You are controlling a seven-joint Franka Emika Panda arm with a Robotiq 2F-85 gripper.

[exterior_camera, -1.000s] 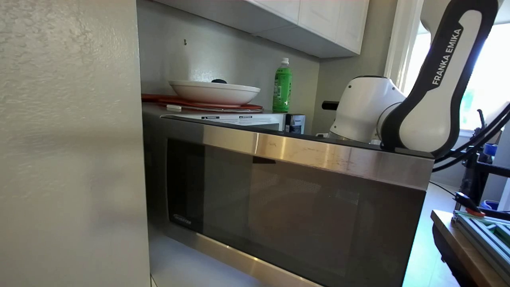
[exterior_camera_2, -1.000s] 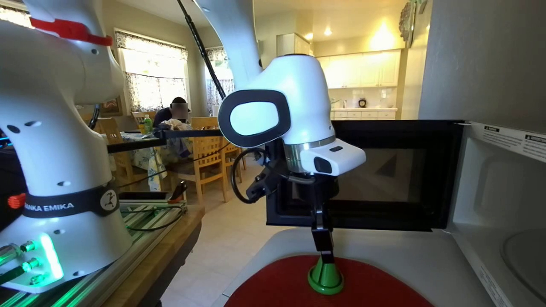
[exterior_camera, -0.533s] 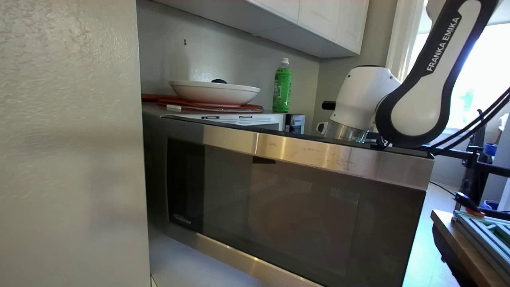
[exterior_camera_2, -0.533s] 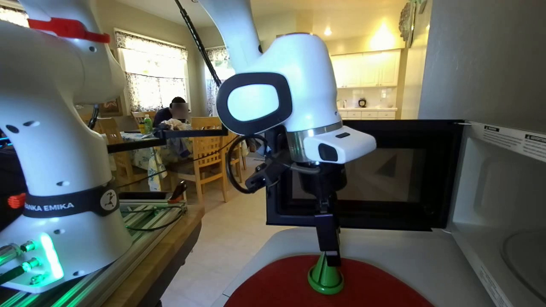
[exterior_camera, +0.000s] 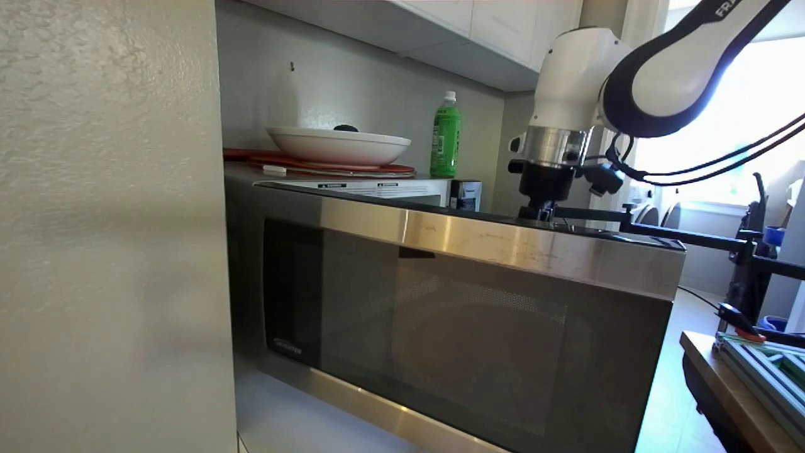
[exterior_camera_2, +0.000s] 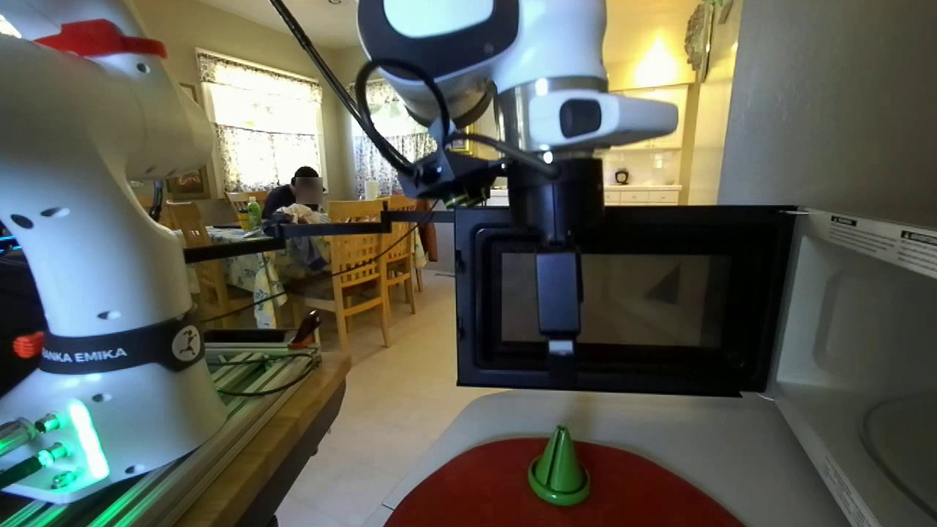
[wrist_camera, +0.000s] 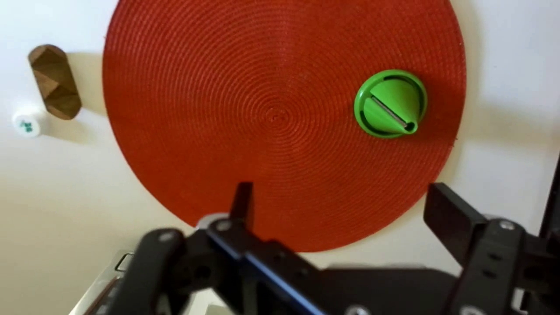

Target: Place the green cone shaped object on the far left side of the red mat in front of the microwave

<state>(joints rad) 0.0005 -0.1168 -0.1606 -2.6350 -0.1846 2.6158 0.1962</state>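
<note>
Although the wrist view blurs it, the pincer (wrist_camera: 341, 195) has its fingers (wrist_camera: 243, 203) spread wide apart. Well below, the green cone (wrist_camera: 390, 104) stands upright between centre and rim of the red woven mat (wrist_camera: 262, 162), whose upper edge is cut off. In an exterior view, the open microwave door (exterior_camera: 465, 327) hides mat and cone. Far back, the face of a person (exterior_camera_2: 282, 199) is blurred.

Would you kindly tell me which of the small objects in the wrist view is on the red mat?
The green cone: it alone is on the red mat; the brown block and white round item are off it.
</note>
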